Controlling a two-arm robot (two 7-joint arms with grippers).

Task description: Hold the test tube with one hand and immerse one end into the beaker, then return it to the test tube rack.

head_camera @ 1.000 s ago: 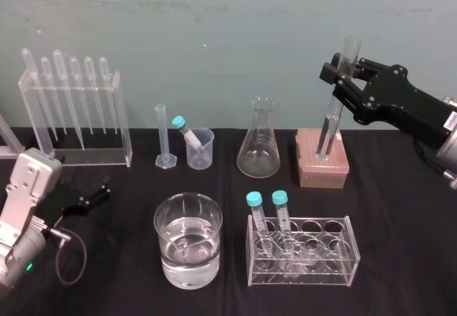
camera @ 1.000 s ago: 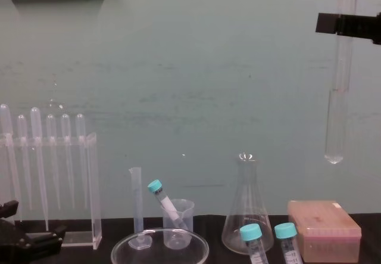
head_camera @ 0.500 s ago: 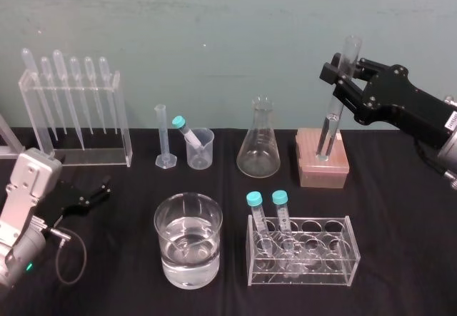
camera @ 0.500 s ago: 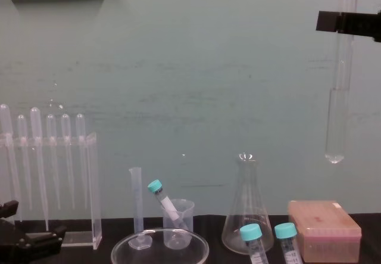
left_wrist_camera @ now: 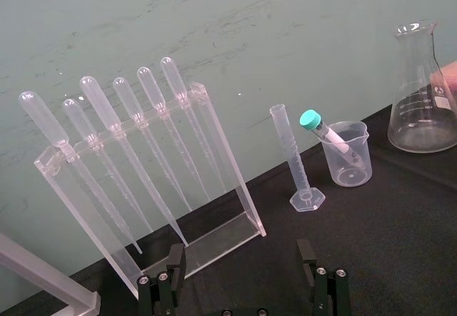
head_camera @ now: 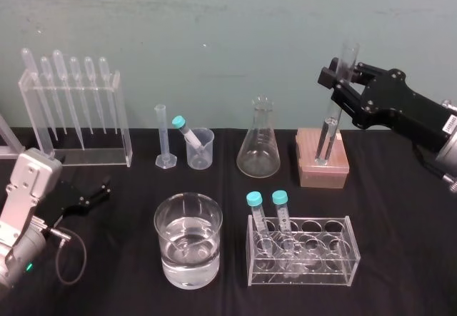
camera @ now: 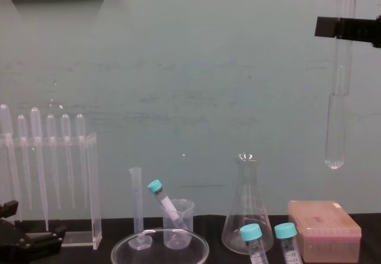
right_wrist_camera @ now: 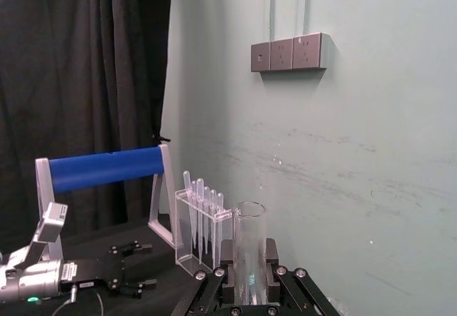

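The right gripper [head_camera: 337, 80] is clamped on the upper part of the test tube [camera: 337, 127]. The tube hangs nearly upright, its round end clear above the orange rack [head_camera: 323, 170] at the bench's [head_camera: 400, 259] back right. The beaker [head_camera: 188, 239], part full of clear liquid, stands near the front edge. The left gripper [head_camera: 100, 191] rests spread and empty at the left edge. Printed scale marks on the flask [left_wrist_camera: 421, 95] are too small to read.

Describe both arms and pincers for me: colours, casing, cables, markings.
The left pincer is black with slim fingers, on a boxy silver-grey wrist casing carrying a small green light and a looping black cable. The right pincer is black and angular, with visible screw heads; its wrist is silver-grey with a white label.
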